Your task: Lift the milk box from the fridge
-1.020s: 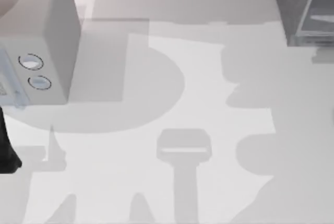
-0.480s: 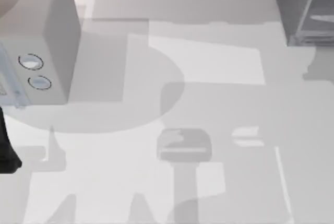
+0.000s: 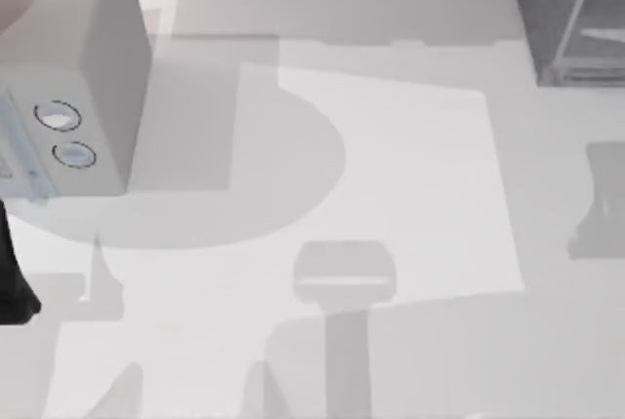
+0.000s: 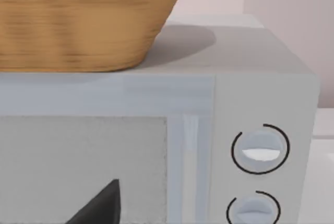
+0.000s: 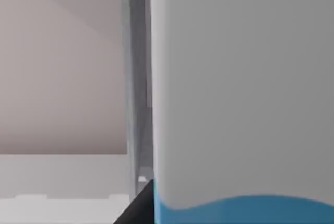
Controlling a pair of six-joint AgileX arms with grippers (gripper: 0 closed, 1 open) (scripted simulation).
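Milk box (image 5: pixel 240 104) seen close against right hand's camera, beside fridge (image 3: pixel 566 19) at counter's (image 3: pixel 391 165) far right. Hand's grip cannot be told. Judged light, stiff, smooth-sided; best held across flat sides.

No readable text or labels anywhere.

Milk box (image 5: pixel 242 93) close to camera: pale grey-white face, bright blue band along its lower edge. Beside it, narrow grey upright of fridge (image 5: pixel 136 78) frame. Dark fingertip (image 5: pixel 136 208) of right end effector against carton's lower corner. Pale worktop (image 5: pixel 62 182) beyond, pinkish wall (image 5: pixel 57 62) behind.
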